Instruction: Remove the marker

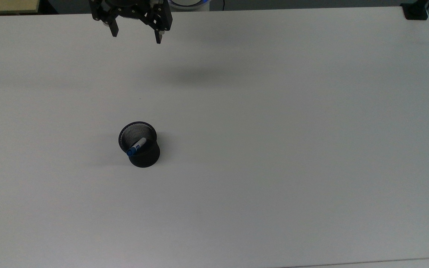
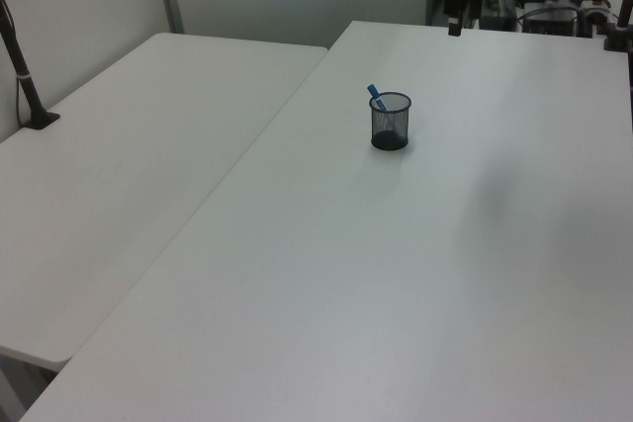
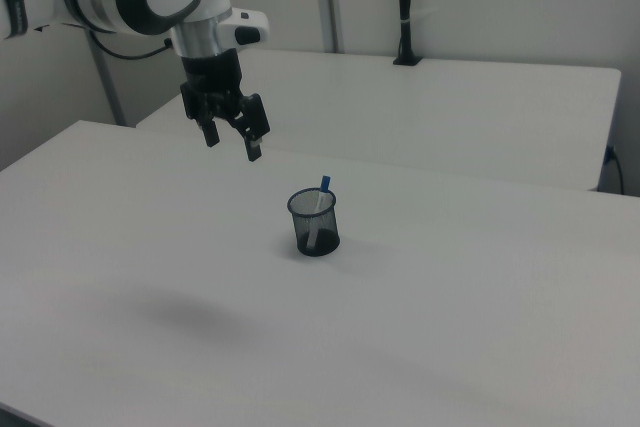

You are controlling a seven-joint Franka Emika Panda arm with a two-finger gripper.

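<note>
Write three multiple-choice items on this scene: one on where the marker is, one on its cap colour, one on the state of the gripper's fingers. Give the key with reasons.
1. Where is the marker?
A. flat on the table
B. standing in the mesh cup
C. between the fingers

2. What colour is its cap?
A. red
B. green
C. blue

3. How are the gripper fingers?
A. open and empty
B. shut on the marker
C. shut on the cup

Key: 1 B, it leans inside the black mesh cup. 2 C, a blue tip pokes above the rim. 3 A, the fingers stand apart, high above the table.
</note>
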